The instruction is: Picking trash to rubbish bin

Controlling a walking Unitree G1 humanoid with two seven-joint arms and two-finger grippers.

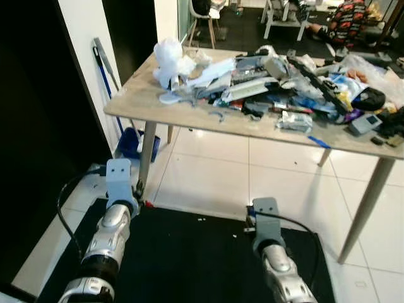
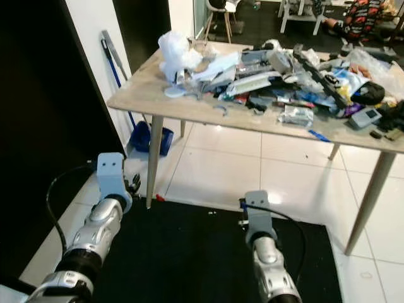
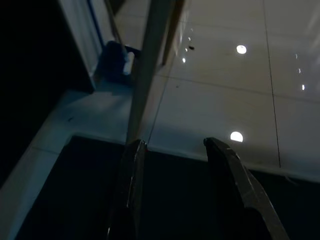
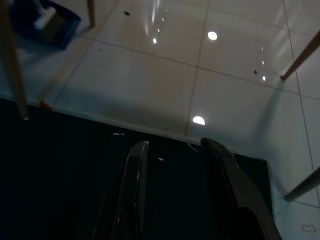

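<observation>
Head eyes look down at table (image 1: 145, 101); wrist views face floor (image 4: 150, 80)

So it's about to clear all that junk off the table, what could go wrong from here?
The heap is tangled, so pulling one piece might drag others off the table. The silver packet lies near the front edge and could get knocked to the floor. Moving closer, the left gripper, fingers open, hangs near the table leg and could bump it.
</observation>
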